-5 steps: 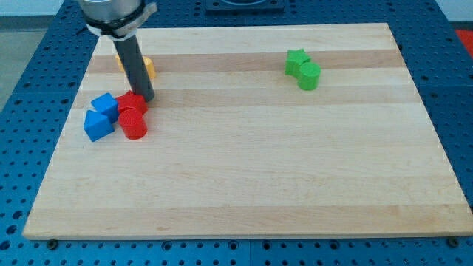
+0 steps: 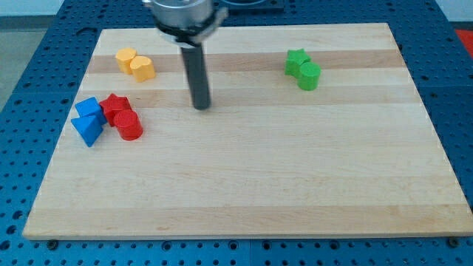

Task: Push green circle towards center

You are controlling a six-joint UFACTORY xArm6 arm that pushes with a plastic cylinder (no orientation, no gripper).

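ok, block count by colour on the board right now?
Yellow: 2
Red: 2
Blue: 2
Green: 2, star and circle
Total: 8
My tip touches none.

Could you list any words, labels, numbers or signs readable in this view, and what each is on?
None: no readable text shows anywhere.
The board, my tip, the green circle, green star, yellow blocks, red blocks and blue blocks all look unmarked.
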